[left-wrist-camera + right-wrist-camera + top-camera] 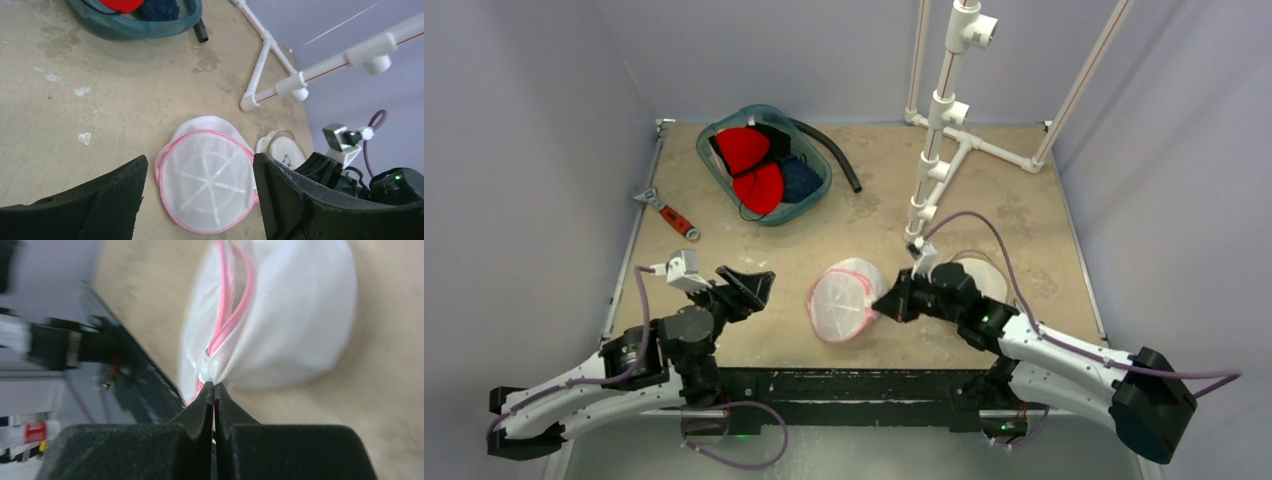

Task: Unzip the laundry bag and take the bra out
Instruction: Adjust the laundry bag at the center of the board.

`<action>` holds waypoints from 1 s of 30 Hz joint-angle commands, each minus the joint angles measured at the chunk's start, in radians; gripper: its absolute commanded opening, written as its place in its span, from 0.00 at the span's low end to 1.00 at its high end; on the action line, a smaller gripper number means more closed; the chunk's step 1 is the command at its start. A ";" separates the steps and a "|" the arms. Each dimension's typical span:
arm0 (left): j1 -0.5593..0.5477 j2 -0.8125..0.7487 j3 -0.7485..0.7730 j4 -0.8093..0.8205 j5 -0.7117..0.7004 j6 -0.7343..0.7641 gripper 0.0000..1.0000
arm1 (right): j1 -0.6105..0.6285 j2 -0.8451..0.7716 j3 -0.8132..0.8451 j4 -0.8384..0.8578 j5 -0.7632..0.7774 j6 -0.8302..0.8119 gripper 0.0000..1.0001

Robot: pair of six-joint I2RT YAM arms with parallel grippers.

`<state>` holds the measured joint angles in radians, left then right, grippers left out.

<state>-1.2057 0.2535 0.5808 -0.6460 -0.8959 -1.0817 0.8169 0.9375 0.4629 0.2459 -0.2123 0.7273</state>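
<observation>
The laundry bag (844, 300) is a round white mesh pouch with pink trim, lying at the middle near edge of the table. My right gripper (882, 300) is shut on a pinch of white fabric at the bag's (295, 315) pink zipper seam, seen at the closed tips (214, 385). My left gripper (749, 285) is open to the left of the bag and holds nothing; its view frames the bag (210, 180) between the jaws (200, 160). A pale cup-shaped piece (984, 275), possibly the bra, lies on the table outside the bag, behind the right wrist (282, 147).
A teal basket (714, 170) with red and dark blue garments stands at the back left, with a black hose (829, 150) beside it. A red-handled wrench (669, 212) lies near the left edge. A white PVC pipe stand (939, 150) rises at the back right.
</observation>
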 commanded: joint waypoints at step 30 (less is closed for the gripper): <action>-0.002 0.323 -0.164 0.341 0.285 -0.011 0.73 | -0.002 -0.168 -0.036 -0.346 0.510 0.153 0.57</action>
<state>-1.2057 0.5415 0.4255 -0.4065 -0.6689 -1.0992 0.8169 0.8295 0.3439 -0.0162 0.2188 0.8654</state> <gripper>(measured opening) 0.740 0.473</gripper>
